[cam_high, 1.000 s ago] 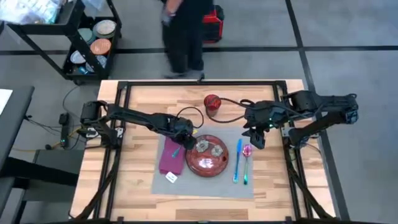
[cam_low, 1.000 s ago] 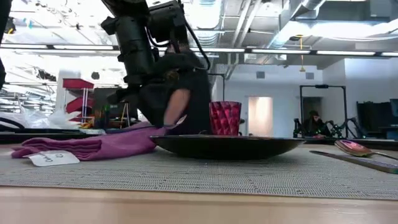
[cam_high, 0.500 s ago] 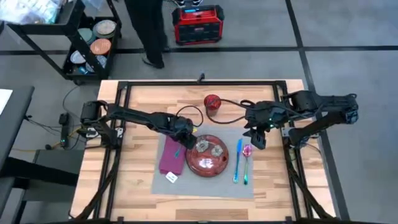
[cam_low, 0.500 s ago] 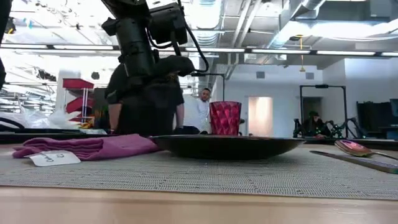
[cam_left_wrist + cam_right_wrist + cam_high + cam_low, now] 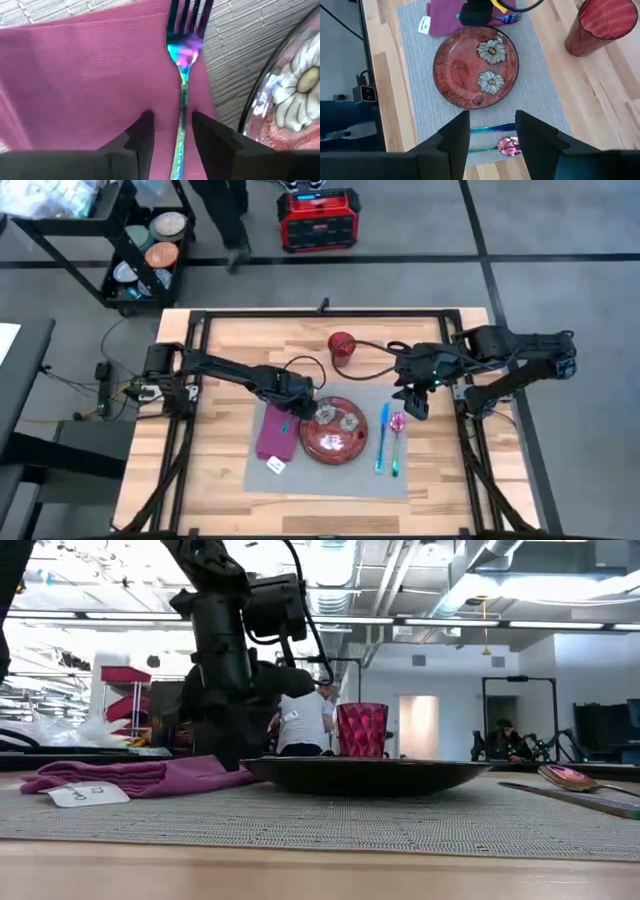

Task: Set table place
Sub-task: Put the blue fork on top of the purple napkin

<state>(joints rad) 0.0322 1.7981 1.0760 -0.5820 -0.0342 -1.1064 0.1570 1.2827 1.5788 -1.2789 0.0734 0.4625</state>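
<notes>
**Over the napkin: left gripper with fork, one second on**

On the table (image 5: 220, 470) lies the grey placemat (image 5: 330, 475), carrying a magenta napkin (image 5: 272, 435), a red flowered plate (image 5: 333, 431), a blue-handled knife (image 5: 382, 437) and a spoon (image 5: 397, 435); a red cup (image 5: 341, 345) stands on the bare wood just beyond the mat's far edge. The left gripper (image 5: 290, 408) hangs low over the napkin's far end, beside the plate. In the left wrist view its fingers (image 5: 142, 137) stand apart on either side of an iridescent fork (image 5: 182, 75), whose tines lie over the napkin; whether the pads touch the handle cannot be told. Compared with a second ago, this gripper has shifted only slightly and sits a little lower in the low view. The right gripper (image 5: 417, 402) hovers, fingers spread, over the mat's far right corner, unchanged. Behind the table, the person (image 5: 222, 215) has walked from the table's far edge toward the shelf cart (image 5: 140, 250).
</notes>
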